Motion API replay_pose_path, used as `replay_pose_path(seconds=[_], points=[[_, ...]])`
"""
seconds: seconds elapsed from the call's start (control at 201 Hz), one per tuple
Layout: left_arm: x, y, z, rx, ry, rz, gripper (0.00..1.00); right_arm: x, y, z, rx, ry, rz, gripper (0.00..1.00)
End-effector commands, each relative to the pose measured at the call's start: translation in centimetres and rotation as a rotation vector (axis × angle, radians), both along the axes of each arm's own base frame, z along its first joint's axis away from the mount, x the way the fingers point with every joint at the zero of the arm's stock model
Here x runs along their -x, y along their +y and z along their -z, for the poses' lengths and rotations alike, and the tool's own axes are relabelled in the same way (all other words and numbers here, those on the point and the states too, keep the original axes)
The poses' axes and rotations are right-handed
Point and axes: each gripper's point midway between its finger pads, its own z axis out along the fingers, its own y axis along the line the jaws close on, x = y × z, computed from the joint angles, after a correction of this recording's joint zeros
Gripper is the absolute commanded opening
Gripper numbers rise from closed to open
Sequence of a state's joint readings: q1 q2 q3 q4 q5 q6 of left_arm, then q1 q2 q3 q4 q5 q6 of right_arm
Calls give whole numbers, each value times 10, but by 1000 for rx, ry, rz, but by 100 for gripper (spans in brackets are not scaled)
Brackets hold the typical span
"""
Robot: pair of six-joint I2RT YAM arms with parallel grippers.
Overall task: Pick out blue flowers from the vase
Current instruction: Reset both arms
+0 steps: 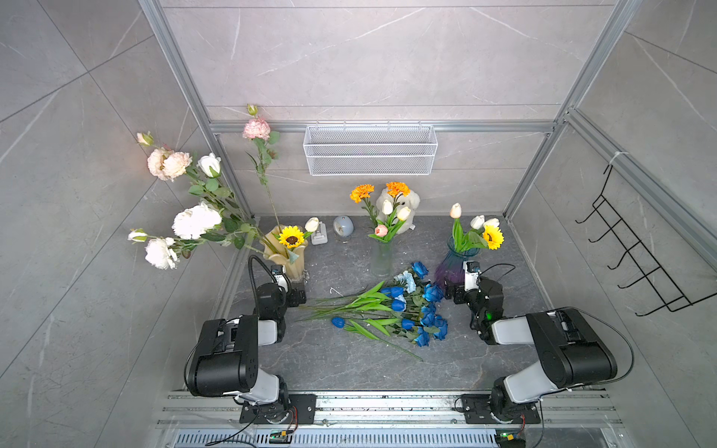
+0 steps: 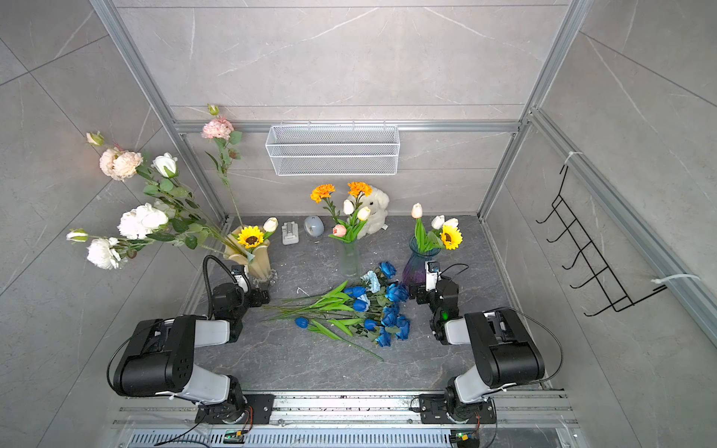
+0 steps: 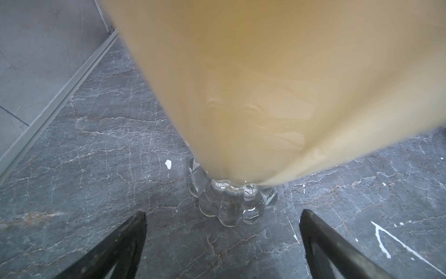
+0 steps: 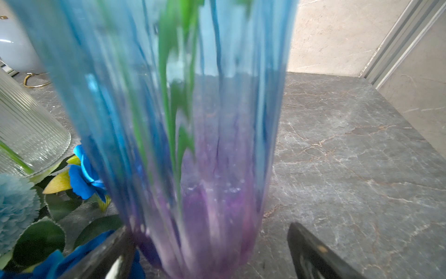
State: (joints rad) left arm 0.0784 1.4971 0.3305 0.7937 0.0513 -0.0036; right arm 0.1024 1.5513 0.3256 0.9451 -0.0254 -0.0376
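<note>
The blue flowers point(image 1: 407, 306) point(image 2: 368, 306) lie in a loose heap on the dark stone table, stems pointing left. A cream vase point(image 1: 285, 256) point(image 3: 241, 84) holds a sunflower and long white and pink blooms. My left gripper point(image 1: 297, 294) point(image 3: 223, 217) stands open just in front of its glass foot, holding nothing. A blue-purple vase point(image 1: 456, 263) point(image 4: 193, 145) holds tulips and a sunflower. My right gripper point(image 1: 452, 289) point(image 4: 208, 229) is open, with that vase's base between its fingers. A blue rose point(image 4: 82, 176) and a pale carnation point(image 4: 14, 205) lie beside it.
A clear ribbed vase point(image 1: 382, 258) with orange and white flowers stands mid-table. Behind it are a plush toy point(image 1: 403, 201), an egg-shaped lamp point(image 1: 343, 227) and a small white stand point(image 1: 319, 236). A wire basket point(image 1: 370, 149) hangs on the back wall, a black rack point(image 1: 636, 252) on the right.
</note>
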Motion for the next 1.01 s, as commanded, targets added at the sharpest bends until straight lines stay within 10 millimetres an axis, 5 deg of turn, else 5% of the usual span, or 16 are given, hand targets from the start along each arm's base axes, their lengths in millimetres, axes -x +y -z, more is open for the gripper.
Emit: replay_pose_path(seconds=[0.0,0.204,0.284,0.363,0.433,0.513,0.553,0.622,0.801,0.896,1.006], points=[[-14,15,-22,-11,-82,-79,100,-8,-9,-13,-5,-29,47,100],[-12,-8,-23,-27,-90,41,100,-8,-9,-12,-6,-29,48,100],[-10,29,-24,-24,-101,-181,100,-7,-9,-12,-5,-29,47,100],[-5,35,-25,-20,-115,-213,100,-8,-9,-13,-7,-29,48,100],[-17,-3,-22,-38,-73,11,100,-7,-9,-12,-6,-29,47,100],[-9,-18,-26,-38,-117,103,100,-8,-9,-12,-7,-28,48,100],[-7,-13,-26,-28,-126,63,100,-7,-9,-12,-7,-27,48,100],[-4,38,-25,-23,-116,-238,100,-8,-9,-13,-8,-29,47,100],[-11,-4,-22,-31,-86,16,100,-8,-9,-13,-6,-29,48,100],[-10,27,-23,-20,-92,-169,100,-8,-9,-13,-6,-28,47,100],[-13,16,-21,-51,-76,-111,100,-8,-9,-13,-6,-29,48,100]])
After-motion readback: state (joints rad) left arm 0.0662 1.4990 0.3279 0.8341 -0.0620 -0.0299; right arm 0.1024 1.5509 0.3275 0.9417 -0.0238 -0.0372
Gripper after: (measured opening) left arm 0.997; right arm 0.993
